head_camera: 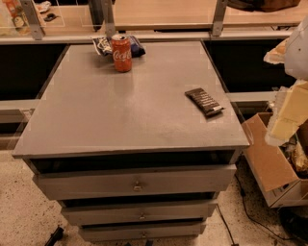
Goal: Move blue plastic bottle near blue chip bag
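Observation:
The blue chip bag (pixel 135 47) lies at the far edge of the grey cabinet top (pixel 130 110), dark blue and glossy with white print, partly hidden behind a red Coca-Cola can (pixel 121 53) that stands upright in front of it. My gripper (pixel 288 113) shows as pale cream and white parts at the right edge of the camera view, off the right side of the cabinet and above a cardboard box. I cannot make out the blue plastic bottle; a pale translucent shape by the gripper is too unclear to name.
A flat dark brown bar wrapper (pixel 204 102) lies near the cabinet top's right edge. An open cardboard box (pixel 269 166) stands on the floor to the right. A rail and wooden shelves (pixel 163 14) run behind the cabinet. Drawers (pixel 137 182) sit below the top.

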`<state>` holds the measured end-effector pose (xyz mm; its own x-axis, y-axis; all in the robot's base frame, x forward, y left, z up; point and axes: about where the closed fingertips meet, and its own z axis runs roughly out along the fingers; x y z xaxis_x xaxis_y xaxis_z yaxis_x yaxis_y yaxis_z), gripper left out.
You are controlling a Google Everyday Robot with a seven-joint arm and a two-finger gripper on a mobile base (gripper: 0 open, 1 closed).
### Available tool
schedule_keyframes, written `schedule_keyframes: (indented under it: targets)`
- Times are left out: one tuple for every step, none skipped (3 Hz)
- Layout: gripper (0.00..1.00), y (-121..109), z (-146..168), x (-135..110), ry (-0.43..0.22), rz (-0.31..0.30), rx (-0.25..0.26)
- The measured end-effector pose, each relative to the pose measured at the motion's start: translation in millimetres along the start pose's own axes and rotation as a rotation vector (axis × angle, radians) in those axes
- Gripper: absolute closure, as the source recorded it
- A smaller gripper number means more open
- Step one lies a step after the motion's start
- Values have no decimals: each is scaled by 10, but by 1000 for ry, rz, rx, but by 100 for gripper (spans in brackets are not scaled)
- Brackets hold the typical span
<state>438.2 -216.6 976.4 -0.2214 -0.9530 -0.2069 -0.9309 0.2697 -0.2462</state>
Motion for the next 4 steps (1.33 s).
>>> schedule_keyframes:
  targets:
    - [0,0,0,0,0,0,0]
    - [0,-110,-61,-116,-45,-9,40]
    - [0,-302,-292,-333,-133,-40,143]
    - [0,-541,-513,-642,-228,-91,245]
